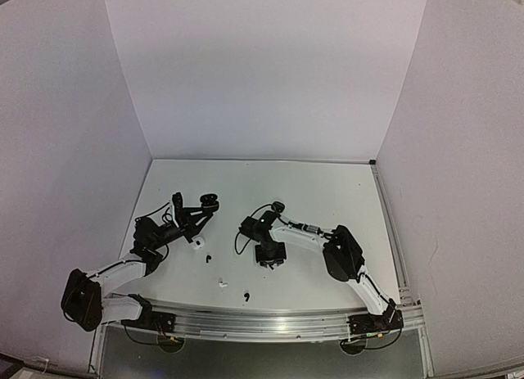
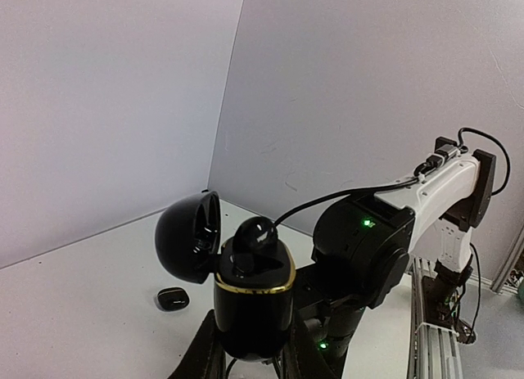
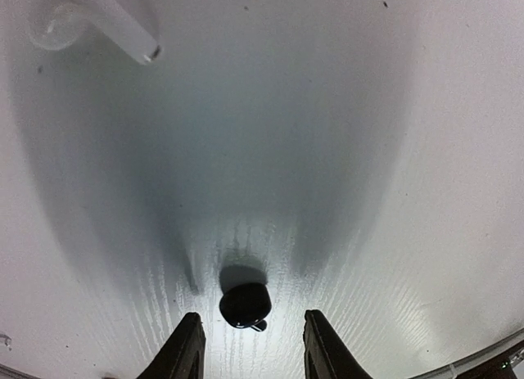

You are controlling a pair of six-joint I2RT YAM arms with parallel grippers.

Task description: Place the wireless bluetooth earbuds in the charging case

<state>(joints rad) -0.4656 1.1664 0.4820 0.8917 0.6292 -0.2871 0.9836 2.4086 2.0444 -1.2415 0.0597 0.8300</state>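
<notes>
Claw on the right (image 3: 254, 316) is hovering half-open and empty, black earbud (image 3: 242, 304) between its tips, probably wanting a straight drop.

White table (image 1: 327, 191) between plain white walls (image 1: 262, 68), metal rail (image 1: 270, 322) along its near edge

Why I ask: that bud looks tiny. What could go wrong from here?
The right gripper stands open around the black earbud; small and rounded, it may squirt away at closing. The left gripper holds the open charging case, one bud poking above the rim; a jolt might dislodge it.
</notes>
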